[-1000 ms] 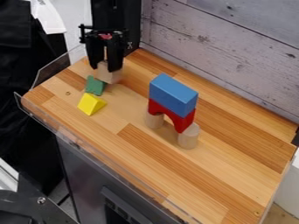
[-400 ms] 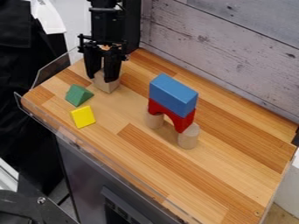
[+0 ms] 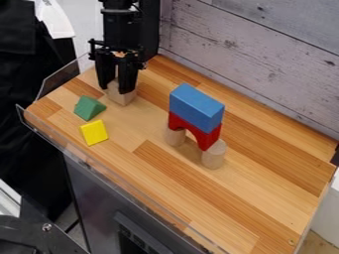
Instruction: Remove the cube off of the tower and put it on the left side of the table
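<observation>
At the upper left of the board, the black gripper [image 3: 115, 88] points down and is shut on a pale wooden cube [image 3: 122, 97]. The cube is low, at the tabletop, and partly hidden by the gripper. Further right stands the tower: a blue block [image 3: 197, 108] lies on a red arch [image 3: 193, 131], which rests on two pale wooden cylinders [image 3: 213, 155]. No cube sits on top of the blue block. The wooden tabletop [image 3: 159, 173] carries it all.
A green triangular block [image 3: 88, 108] lies left of and in front of the wooden cube. Just in front of it is a yellow block [image 3: 94, 132]. A clear guard [image 3: 58, 79] edges the left side, and a whitewashed plank wall [image 3: 265, 54] stands behind.
Gripper and wooden cube have shifted a little down the view, toward the front. The green and yellow blocks have slid left and forward and turned. The tower has not moved.
</observation>
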